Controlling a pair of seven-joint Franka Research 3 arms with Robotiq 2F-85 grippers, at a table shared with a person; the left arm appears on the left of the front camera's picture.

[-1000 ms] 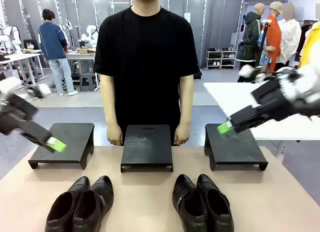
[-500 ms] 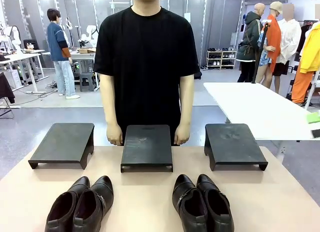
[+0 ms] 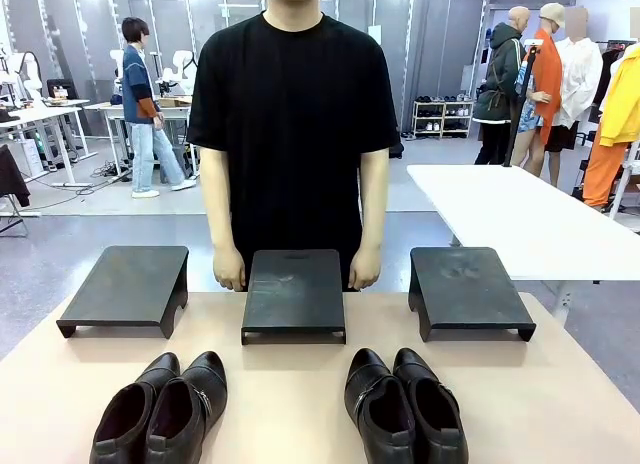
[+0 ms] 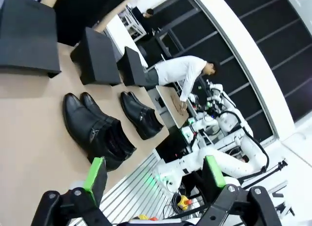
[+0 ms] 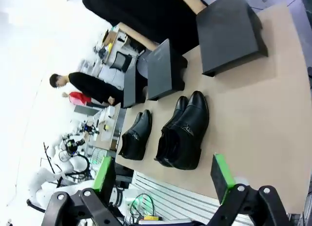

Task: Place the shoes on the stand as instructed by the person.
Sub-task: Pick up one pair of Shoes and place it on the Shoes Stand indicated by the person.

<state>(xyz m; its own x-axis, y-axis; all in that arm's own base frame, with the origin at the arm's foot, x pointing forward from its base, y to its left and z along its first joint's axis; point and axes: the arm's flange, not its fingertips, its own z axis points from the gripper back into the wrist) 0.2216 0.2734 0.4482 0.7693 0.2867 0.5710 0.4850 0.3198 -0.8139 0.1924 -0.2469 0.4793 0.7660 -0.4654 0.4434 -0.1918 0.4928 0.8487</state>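
Two pairs of glossy black shoes stand on the tan table's near side: the left pair (image 3: 165, 409) and the right pair (image 3: 403, 406). The person (image 3: 293, 114) in a black T-shirt stands behind the middle stand (image 3: 294, 292), both hands hanging at the table's far edge. From the side, high above the table, my left gripper (image 4: 154, 163) is open and empty, with the left pair (image 4: 95, 128) nearest below it. My right gripper (image 5: 164, 177) is also open and empty, looking down at the right pair (image 5: 185, 133).
Three low black stands line the far half of the table: the left stand (image 3: 122, 284), the middle one, and the right stand (image 3: 466, 289). A white table (image 3: 520, 219) stands behind on the right. Other people move about in the background.
Both grippers hung over the outer stands a second ago and have drawn back out of the front view. The shoes, the stands and the person have not moved.
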